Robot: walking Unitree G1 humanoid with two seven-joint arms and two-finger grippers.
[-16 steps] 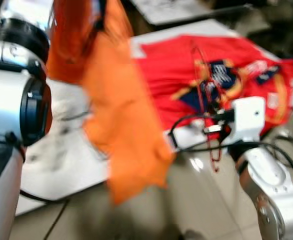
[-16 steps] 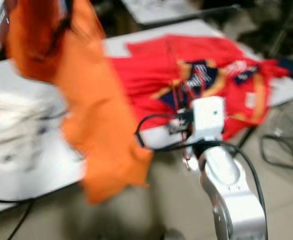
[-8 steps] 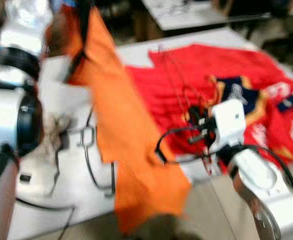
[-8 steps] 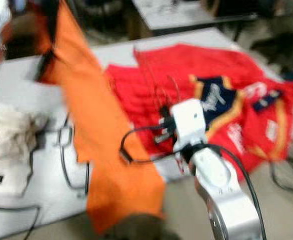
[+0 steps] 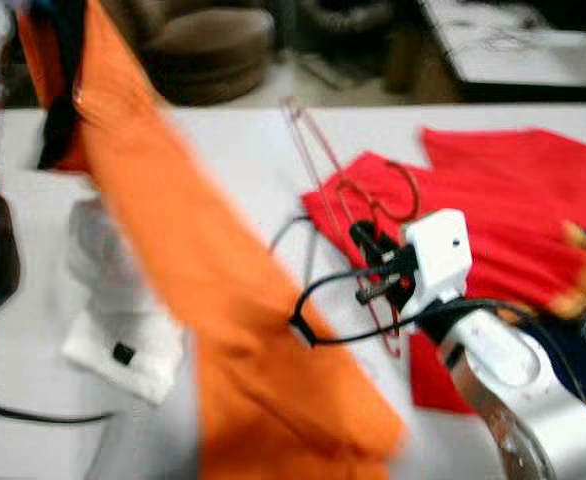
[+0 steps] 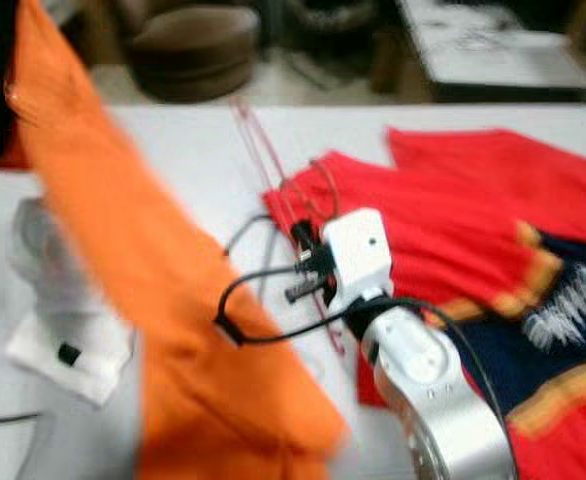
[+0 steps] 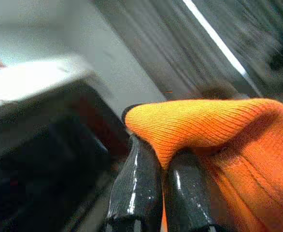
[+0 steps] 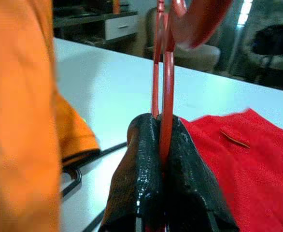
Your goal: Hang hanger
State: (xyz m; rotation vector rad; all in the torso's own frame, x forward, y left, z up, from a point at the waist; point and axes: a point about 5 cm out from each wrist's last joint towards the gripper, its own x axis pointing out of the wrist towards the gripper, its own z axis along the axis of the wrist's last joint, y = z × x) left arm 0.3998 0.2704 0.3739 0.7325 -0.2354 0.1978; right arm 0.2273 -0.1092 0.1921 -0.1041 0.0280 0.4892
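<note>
Right wrist view gives us the plainest look at the task's thing: the right gripper point(image 8: 162, 145) has its two black fingers point(image 8: 136, 183) pressed together on the thin red hanger point(image 8: 166, 87), whose wire runs up between them to a curved hook at the top. In the eye views we see the same hanger point(image 5: 318, 160) held above the white table point(image 5: 243, 150), over its middle, with the right arm point(image 5: 503, 370) reaching in from the near edge and a black cable point(image 5: 323, 335) looping beside the wrist.

A red garment point(image 5: 503, 190) with dark blue and yellow trim is spread flat toward the table's right side, reaching the near edge under our right arm. The hanger sits just over this garment's left border.

In the left wrist view the left gripper point(image 7: 163, 164) is clamped shut on a fold of the orange garment point(image 7: 214, 125), the cloth bunched over the fingertips. In the eye views that orange garment point(image 5: 223, 300) hangs in a long drape from the upper left down across the table's near edge.

Near the table's left side lies a white object point(image 5: 123, 320) with a small black part on it; the blur is heavy, so it is perhaps folded cloth. Beyond the far edge we make out a brown seat point(image 5: 208, 45) and another pale table point(image 5: 518, 45).
</note>
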